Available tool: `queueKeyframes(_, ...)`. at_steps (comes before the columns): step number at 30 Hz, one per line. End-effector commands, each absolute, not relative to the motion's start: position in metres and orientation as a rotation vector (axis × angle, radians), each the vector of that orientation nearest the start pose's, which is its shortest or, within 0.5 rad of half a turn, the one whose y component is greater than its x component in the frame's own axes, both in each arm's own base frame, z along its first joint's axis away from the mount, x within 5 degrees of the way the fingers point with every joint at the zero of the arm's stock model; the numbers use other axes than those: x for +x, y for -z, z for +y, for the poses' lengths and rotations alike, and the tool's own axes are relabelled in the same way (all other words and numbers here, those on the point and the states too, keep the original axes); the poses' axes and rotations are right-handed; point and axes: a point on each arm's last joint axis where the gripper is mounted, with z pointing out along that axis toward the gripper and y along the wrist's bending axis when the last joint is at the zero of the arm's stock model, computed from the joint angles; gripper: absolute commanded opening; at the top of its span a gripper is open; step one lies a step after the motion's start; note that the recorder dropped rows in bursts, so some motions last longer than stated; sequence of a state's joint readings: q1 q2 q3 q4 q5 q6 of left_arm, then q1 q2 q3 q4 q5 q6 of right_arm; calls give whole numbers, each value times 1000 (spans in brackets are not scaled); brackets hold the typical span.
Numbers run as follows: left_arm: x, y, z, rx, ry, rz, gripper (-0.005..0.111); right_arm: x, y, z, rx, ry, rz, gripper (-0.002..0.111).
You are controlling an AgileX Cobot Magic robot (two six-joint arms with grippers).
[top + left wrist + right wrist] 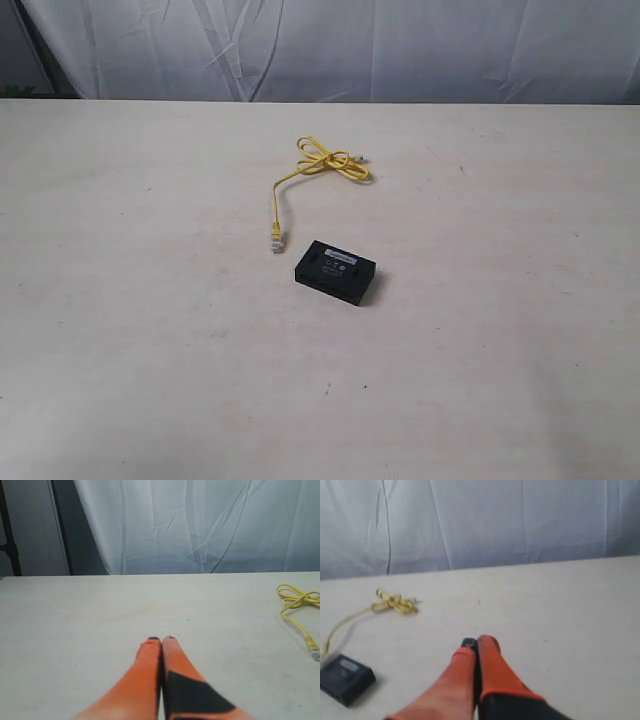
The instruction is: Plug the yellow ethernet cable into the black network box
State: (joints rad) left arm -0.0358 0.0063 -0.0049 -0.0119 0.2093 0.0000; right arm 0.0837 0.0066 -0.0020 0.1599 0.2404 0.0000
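The yellow ethernet cable point(320, 163) lies on the pale table, tied in a loose loop at the back, with one clear plug point(277, 240) pointing toward the front. Just in front and right of that plug sits the black network box point(337, 271), flat, with a pale label on top. Neither arm appears in the exterior view. The left gripper point(161, 640) is shut and empty over bare table, with the cable point(296, 600) off to one side. The right gripper point(477, 642) is also shut and empty; its view shows the box point(344, 677) and the cable point(394, 602) well apart from it.
The pale table point(500, 330) is backed by a white curtain point(400, 45). A dark stand point(10, 530) rises beyond the table's far edge in the left wrist view.
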Motion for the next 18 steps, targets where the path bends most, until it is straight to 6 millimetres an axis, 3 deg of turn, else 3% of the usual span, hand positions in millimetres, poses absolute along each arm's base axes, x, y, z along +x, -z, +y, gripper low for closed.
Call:
queueKeyframes(1, 56, -195, -4, -52, 129, 1684, 0, 56, -216, 3, 193, -324, 1444, -1)
queueKeyframes(7, 56, -197, -6, -130, 229, 1661, 0, 50, -239, -13, 483, -516, 1105, -1)
queueKeyframes(9, 56, -199, -5, -150, 250, 1637, 0, 48, -245, -11, 441, -498, 1097, -1)
queueKeyframes(13, 56, -200, -6, -170, 274, 1629, 0, 45, -279, -3, 261, -402, 1138, -1)
queueKeyframes(18, 56, -202, -5, -187, 289, 1606, 0, 67, -313, 3, 180, -325, 1276, -1)
